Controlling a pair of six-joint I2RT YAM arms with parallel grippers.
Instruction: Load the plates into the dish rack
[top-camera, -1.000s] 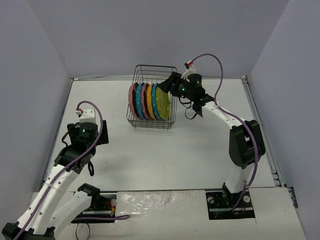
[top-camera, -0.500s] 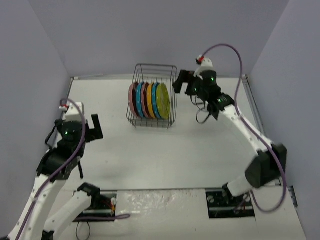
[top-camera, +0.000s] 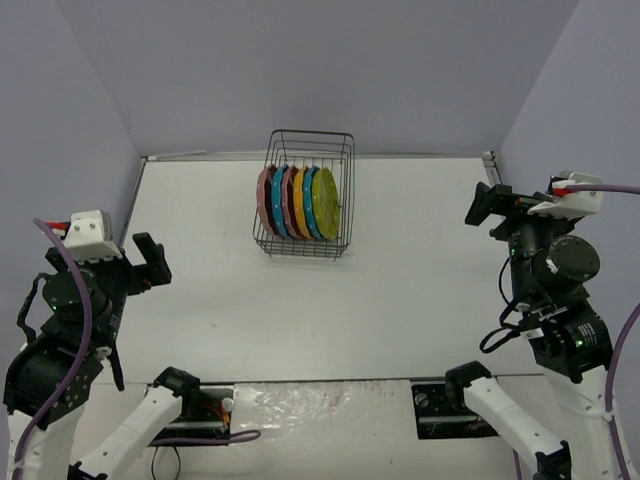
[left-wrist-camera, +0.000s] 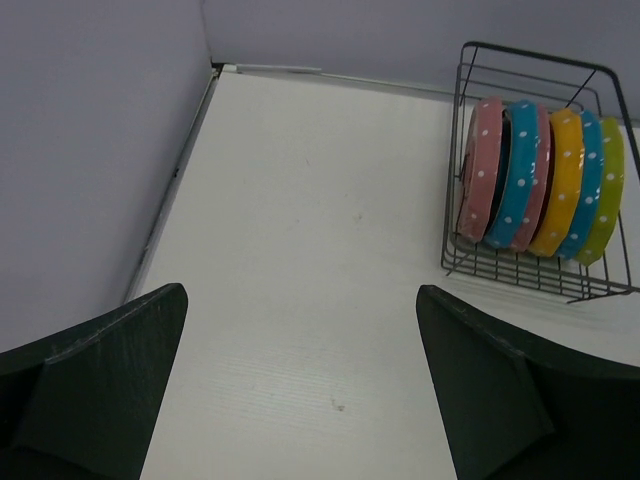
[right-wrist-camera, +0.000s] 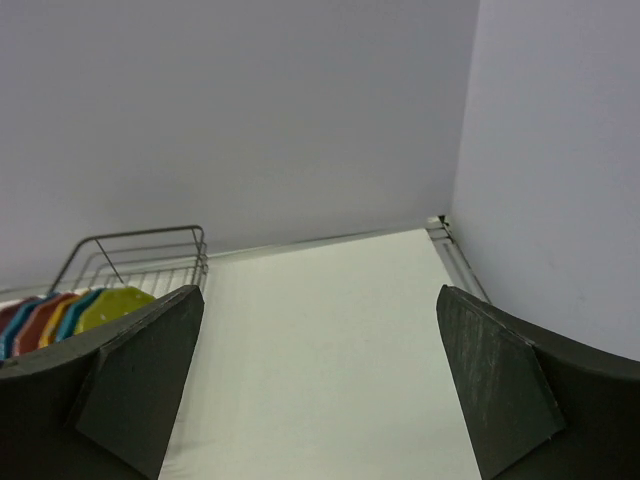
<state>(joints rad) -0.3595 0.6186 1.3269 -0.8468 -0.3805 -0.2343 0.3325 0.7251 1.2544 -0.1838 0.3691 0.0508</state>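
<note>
Plates (top-camera: 298, 202), six in number, stood on edge in one row inside the dish rack (top-camera: 311, 132), and neither pincer was touching them.

Left pincer (top-camera: 142, 268): jaws were spread wide with nothing between them. It was raised over the near left part of the tabletop (top-camera: 350, 300), close to the left wall and well apart from the rack. In its wrist view the left pincer (left-wrist-camera: 300, 300) framed bare tabletop, with the dish rack (left-wrist-camera: 530, 52) and the plates (left-wrist-camera: 540, 175) beyond, at upper right.

Right pincer (top-camera: 493, 205): jaws were likewise spread wide and empty. It was held high at the right side of the tabletop, well apart from the rack. In its wrist view the right pincer (right-wrist-camera: 320, 295) framed bare tabletop and the far right corner. The dish rack (right-wrist-camera: 130, 238) and the tops of the plates (right-wrist-camera: 70, 308) showed at the left edge, partly hidden behind one jaw.

Rack: it stood at the far middle of the tabletop, near the back wall.

Row, read from the left in the overhead view: the end pink plate (top-camera: 264, 200), then blue, pink, yellow and blue, and the lime green plate (top-camera: 326, 203) at the right end. Neighbouring plates stood close together, each near upright with a slight lean.
</note>
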